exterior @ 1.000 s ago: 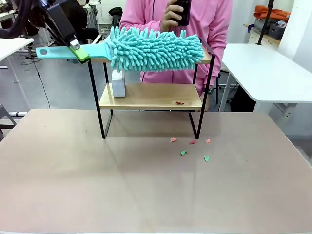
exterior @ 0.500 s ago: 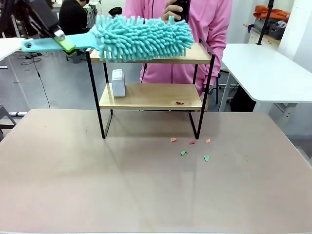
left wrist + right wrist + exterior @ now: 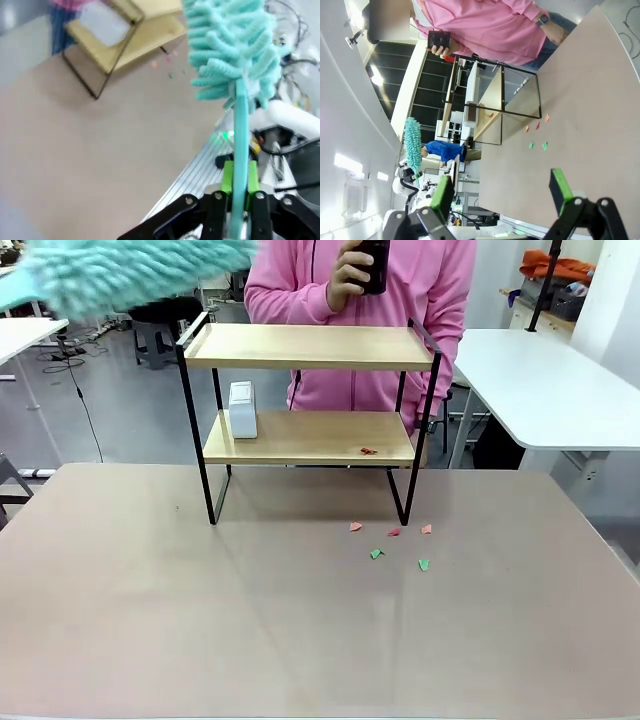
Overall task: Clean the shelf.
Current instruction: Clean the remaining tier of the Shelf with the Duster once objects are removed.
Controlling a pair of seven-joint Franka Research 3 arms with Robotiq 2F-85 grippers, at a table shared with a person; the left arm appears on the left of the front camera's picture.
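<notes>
The shelf (image 3: 310,347) stands at the table's far side, two wooden boards in a black frame; it also shows in the left wrist view as the shelf (image 3: 131,36) and in the right wrist view as the shelf (image 3: 496,97). My left gripper (image 3: 236,186) is shut on the handle of a teal fluffy duster (image 3: 231,47). That duster (image 3: 120,270) is a blur high at the top left, clear of the shelf. A red scrap (image 3: 368,451) lies on the lower board. My right gripper (image 3: 501,191) is open, holding nothing, off the table's near side.
A white box (image 3: 242,409) stands at the left of the lower board. Several red and green paper scraps (image 3: 392,542) lie on the beige table (image 3: 300,640) in front of the shelf. A person in a pink top (image 3: 420,280) stands behind it holding a black mesh cup.
The duster has lifted off the shelf's top board and swung up and to the left, leaving the board bare. The right arm has not moved.
</notes>
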